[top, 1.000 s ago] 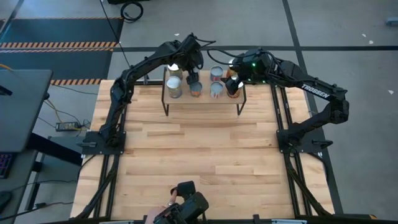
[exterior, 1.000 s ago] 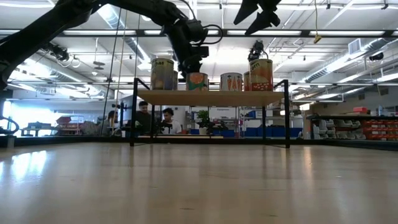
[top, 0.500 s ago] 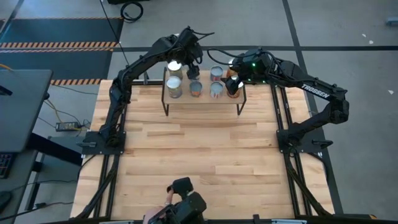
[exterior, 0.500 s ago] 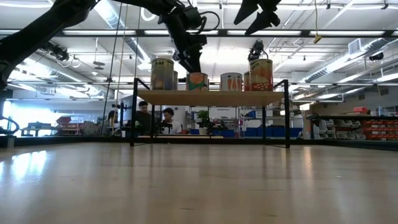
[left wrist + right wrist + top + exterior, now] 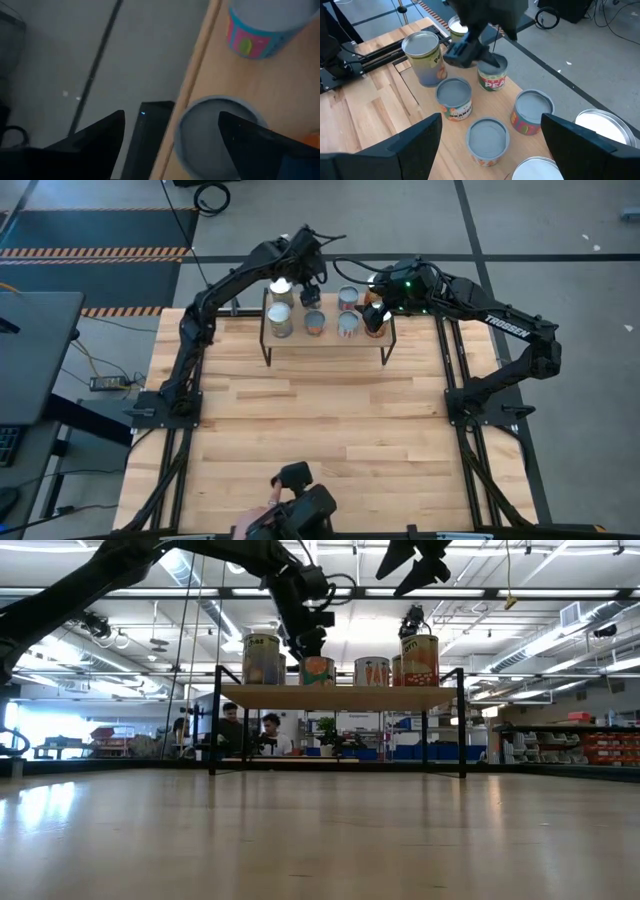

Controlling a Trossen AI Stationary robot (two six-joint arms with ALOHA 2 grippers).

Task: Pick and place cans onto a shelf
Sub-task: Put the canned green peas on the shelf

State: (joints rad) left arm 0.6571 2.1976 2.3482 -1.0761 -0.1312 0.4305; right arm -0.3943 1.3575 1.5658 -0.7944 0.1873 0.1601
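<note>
The shelf [image 5: 330,346] stands at the table's far edge, its wood board [image 5: 340,697] carrying several cans. My left gripper [image 5: 308,284] is open and hangs just above the board's far row [image 5: 304,638]. A grey-topped can [image 5: 215,135] stands below it, by the board's edge. In the right wrist view it hovers [image 5: 469,52] over a green-labelled can [image 5: 493,76]. An orange-labelled can [image 5: 317,670] stands upright on the board, just below it in the low view. My right gripper [image 5: 414,562] is open, high above the shelf's right end [image 5: 376,308], over several grey-topped cans [image 5: 487,137].
The slatted tabletop [image 5: 320,440] stretches from the shelf to the near edge. Arm mounts and rails run along both sides [image 5: 165,410] [image 5: 480,405]. A camera rig [image 5: 300,510] sits at the near edge. People sit in the room behind the shelf [image 5: 250,730].
My left gripper has risen off the orange-labelled can in the shelf's near row and gone toward the table's far edge. The can stays upright on the board.
</note>
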